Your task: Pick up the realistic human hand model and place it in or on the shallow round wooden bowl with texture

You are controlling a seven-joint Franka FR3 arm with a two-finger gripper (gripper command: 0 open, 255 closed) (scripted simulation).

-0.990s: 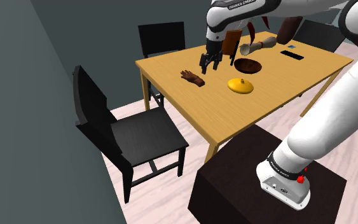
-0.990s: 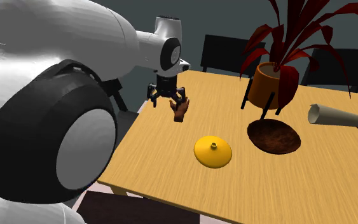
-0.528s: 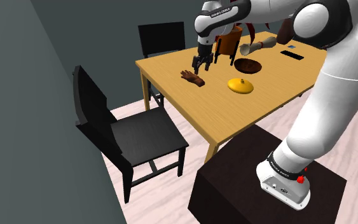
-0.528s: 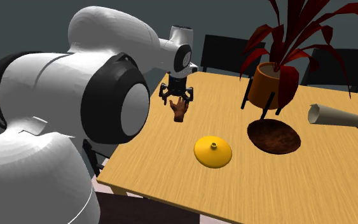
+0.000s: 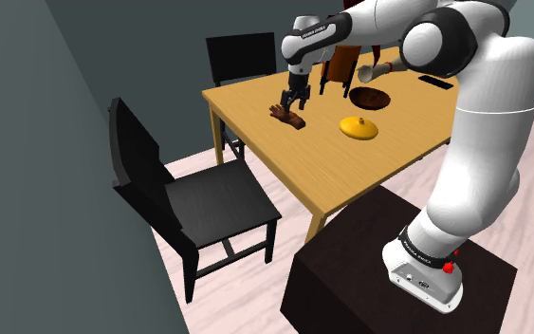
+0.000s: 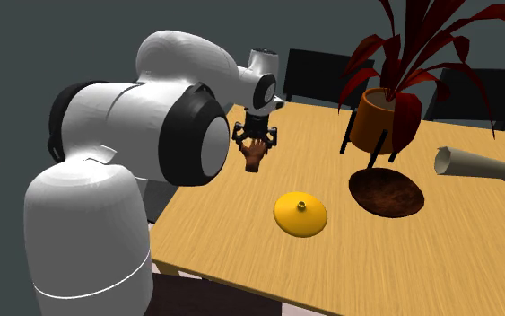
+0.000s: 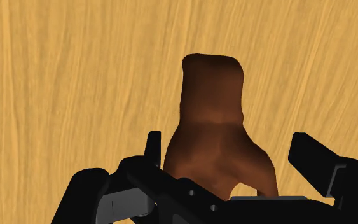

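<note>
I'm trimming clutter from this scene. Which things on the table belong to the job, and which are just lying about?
For the job:
brown hand model
dark round bowl

Just lying about:
yellow knobbed lid
red-leaved plant in an orange pot
rolled scroll
flat black slab

The shoulder camera sits high beside the stand (image 5: 369, 275), looking down across the table (image 5: 331, 161) from well back. The second one stands close by the arm (image 6: 98, 224), facing the far chairs (image 6: 317, 76). The wrist camera hangs just over the table. All three catch the brown hand model (image 7: 212, 133).
</note>
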